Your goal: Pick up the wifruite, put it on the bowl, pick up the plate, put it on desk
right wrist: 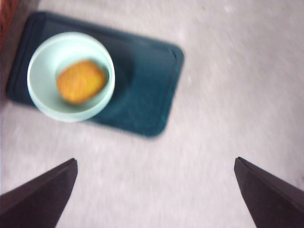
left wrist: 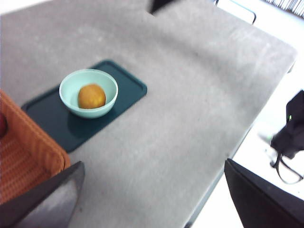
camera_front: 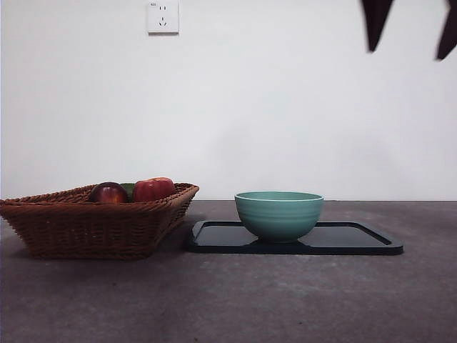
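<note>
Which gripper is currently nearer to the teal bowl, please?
Probably the right gripper: it hangs open above the desk beside the bowl, which fills much of its view. The left gripper is open and seems farther from it.

An orange-brown wifruite (left wrist: 91,96) lay inside the ribbed teal-green bowl (camera_front: 279,214), itself on a dark teal plate (camera_front: 357,239) over the mottled grey desk (camera_front: 235,300).

Grey mottled desk (camera_front: 285,300) carries wicker basket (camera_front: 93,221) and dark tray (camera_front: 357,239), just beside each other.
</note>
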Action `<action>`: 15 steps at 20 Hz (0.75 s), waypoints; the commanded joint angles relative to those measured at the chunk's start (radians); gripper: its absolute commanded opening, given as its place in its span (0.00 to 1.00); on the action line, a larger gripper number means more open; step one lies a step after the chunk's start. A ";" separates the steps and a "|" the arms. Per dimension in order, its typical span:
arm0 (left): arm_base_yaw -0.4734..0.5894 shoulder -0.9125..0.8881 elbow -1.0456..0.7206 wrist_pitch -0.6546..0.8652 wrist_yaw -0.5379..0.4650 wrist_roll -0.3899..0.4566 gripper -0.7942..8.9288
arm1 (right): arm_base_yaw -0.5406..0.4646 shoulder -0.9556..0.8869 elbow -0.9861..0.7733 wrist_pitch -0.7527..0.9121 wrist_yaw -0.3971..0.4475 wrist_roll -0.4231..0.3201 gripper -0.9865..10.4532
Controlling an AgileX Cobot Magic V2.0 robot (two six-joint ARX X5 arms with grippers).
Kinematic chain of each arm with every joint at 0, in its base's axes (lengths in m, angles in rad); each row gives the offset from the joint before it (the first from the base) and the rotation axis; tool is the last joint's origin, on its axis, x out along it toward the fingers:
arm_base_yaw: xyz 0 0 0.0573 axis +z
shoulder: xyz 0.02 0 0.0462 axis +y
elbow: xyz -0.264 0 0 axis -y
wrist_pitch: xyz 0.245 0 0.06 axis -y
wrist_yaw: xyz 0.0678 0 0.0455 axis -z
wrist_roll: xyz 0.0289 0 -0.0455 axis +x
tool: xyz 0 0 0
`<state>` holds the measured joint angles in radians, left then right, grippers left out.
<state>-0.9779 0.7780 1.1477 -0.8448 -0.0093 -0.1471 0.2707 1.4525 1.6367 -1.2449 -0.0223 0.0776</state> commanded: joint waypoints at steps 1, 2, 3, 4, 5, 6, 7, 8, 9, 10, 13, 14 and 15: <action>-0.011 0.006 0.012 0.030 -0.003 0.022 0.56 | 0.024 -0.120 -0.079 0.005 -0.003 -0.009 0.59; -0.011 0.006 0.012 0.034 -0.003 0.031 0.56 | 0.034 -0.180 -0.120 0.008 -0.003 -0.008 0.59; -0.011 0.006 0.012 0.037 -0.003 0.035 0.56 | 0.045 -0.235 -0.158 0.010 -0.004 -0.008 0.59; -0.011 0.009 0.012 0.039 -0.003 0.035 0.56 | 0.060 -0.285 -0.193 0.010 -0.005 -0.003 0.59; -0.011 0.012 0.012 0.039 -0.003 0.039 0.56 | 0.077 -0.332 -0.228 0.009 -0.007 0.008 0.59; -0.011 0.013 0.012 0.038 -0.003 0.043 0.56 | 0.095 -0.379 -0.264 0.010 -0.007 0.022 0.59; -0.011 0.015 0.012 0.040 -0.003 0.051 0.56 | 0.113 -0.423 -0.301 0.010 -0.007 0.030 0.59; -0.011 0.017 0.012 0.042 -0.003 0.053 0.56 | 0.131 -0.465 -0.338 0.011 -0.007 0.040 0.59; -0.011 0.019 0.012 0.050 -0.003 0.053 0.56 | 0.147 -0.505 -0.374 0.012 -0.007 0.049 0.59; -0.011 0.019 0.012 0.058 -0.003 0.053 0.56 | 0.163 -0.546 -0.409 0.013 -0.007 0.058 0.59; -0.011 0.019 0.012 0.079 -0.003 0.045 0.56 | 0.200 -0.663 -0.488 0.025 -0.007 0.073 0.59; -0.010 0.022 0.012 0.081 -0.004 0.040 0.56 | 0.206 -0.693 -0.502 0.029 -0.006 0.073 0.59; -0.010 0.027 0.012 0.082 -0.011 0.029 0.56 | 0.211 -0.729 -0.515 0.030 -0.006 0.072 0.59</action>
<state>-0.9779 0.7937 1.1477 -0.7757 -0.0181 -0.1158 0.4736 0.7204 1.1118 -1.2270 -0.0288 0.1360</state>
